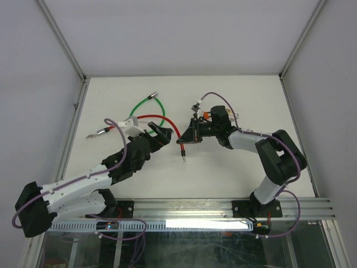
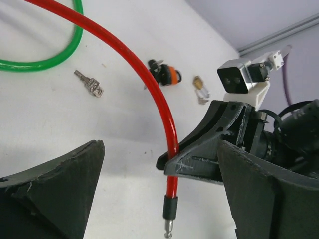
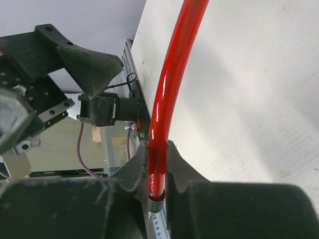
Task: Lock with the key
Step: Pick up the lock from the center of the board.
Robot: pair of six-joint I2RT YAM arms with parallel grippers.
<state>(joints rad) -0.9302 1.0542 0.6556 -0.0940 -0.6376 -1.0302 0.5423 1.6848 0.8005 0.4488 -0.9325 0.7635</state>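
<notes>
A red cable (image 1: 146, 118) curves across the table and also shows in the left wrist view (image 2: 149, 79). My right gripper (image 1: 187, 136) is shut on it just above its black ferrule and metal pin (image 2: 169, 211), holding that end pointing down; the right wrist view shows both jaws pressed on the cable (image 3: 169, 79). My left gripper (image 1: 164, 137) is open and empty, its fingers (image 2: 65, 184) standing to either side of the held cable end without touching it. An orange and black padlock (image 2: 168, 74) lies beyond, with a small silver key (image 2: 89, 85) to its left.
A green cable (image 1: 146, 104) loops at the back of the table and shows in the left wrist view (image 2: 50, 59). A brass key piece (image 2: 200, 88) lies right of the padlock. The red cable's other end (image 1: 95, 134) lies at the left. Enclosure walls stand around the table.
</notes>
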